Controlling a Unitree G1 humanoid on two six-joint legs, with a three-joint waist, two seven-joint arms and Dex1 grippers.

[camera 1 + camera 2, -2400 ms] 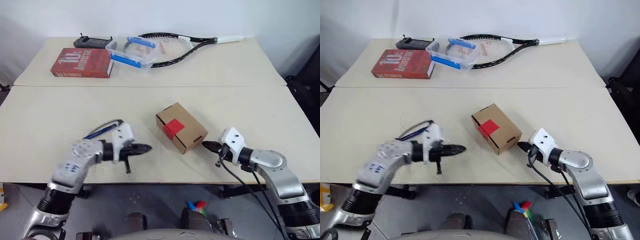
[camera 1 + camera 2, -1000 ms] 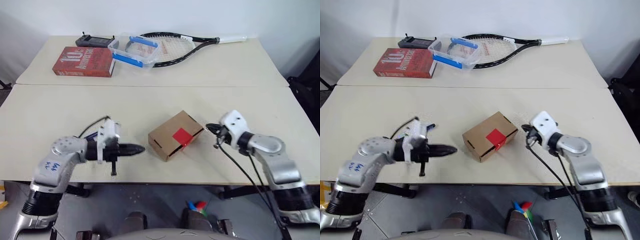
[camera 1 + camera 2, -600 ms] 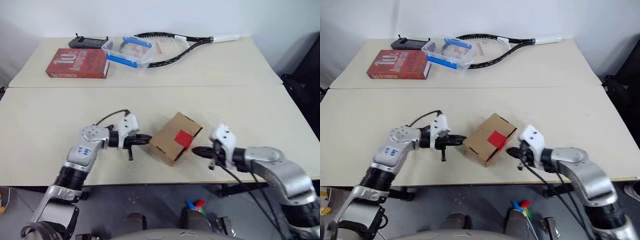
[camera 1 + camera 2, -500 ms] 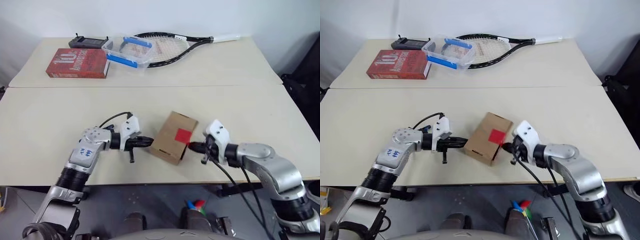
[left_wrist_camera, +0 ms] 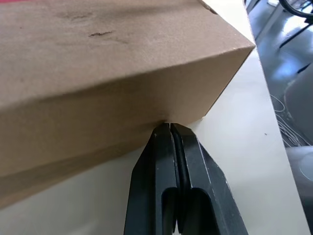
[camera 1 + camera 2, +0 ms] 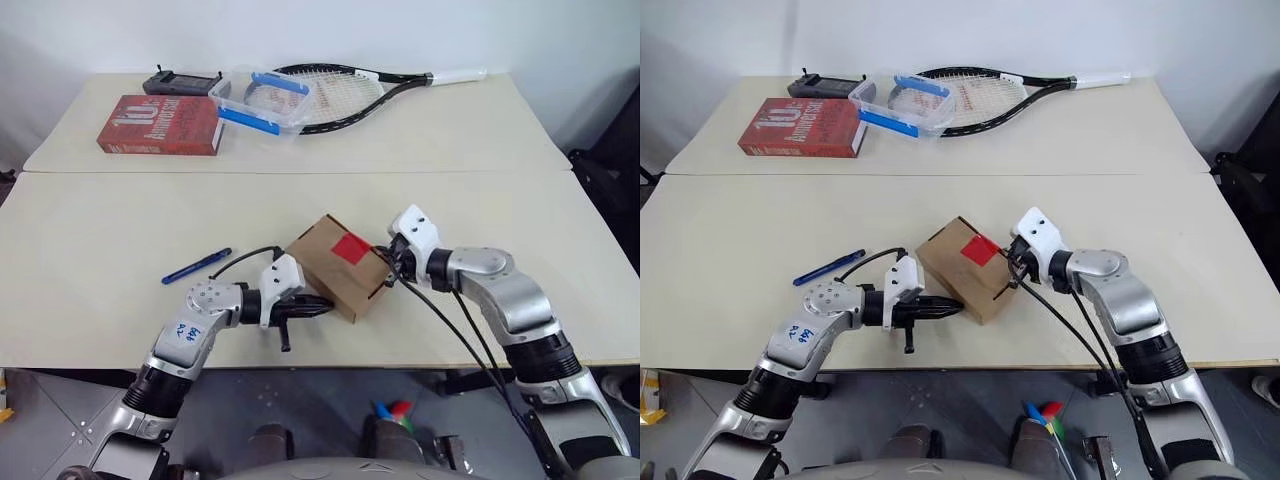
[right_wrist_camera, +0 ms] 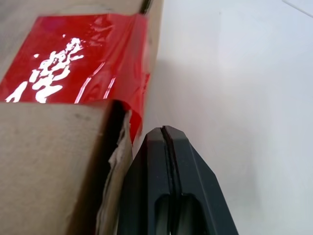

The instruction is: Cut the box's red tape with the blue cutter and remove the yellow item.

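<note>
Left eye view — both arms [image 6: 300,305] [image 6: 395,262] angled inward, flanking box [image 6: 335,265].

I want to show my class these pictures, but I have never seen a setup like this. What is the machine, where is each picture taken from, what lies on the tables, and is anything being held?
This is a humanoid robot with two arms. Two pictures come from cameras in its head, looking down over the tables; two come from cameras on its wrists, looking along the fingers. The left gripper and the right gripper are both shut and hold nothing; their tips rest against opposite sides of the box, a brown carton sealed with red tape. The blue cutter lies untouched on the near table, to the robot's left. On the far table sit a red book, a clear tub with blue handles, a tennis racket and a small dark device.
</note>
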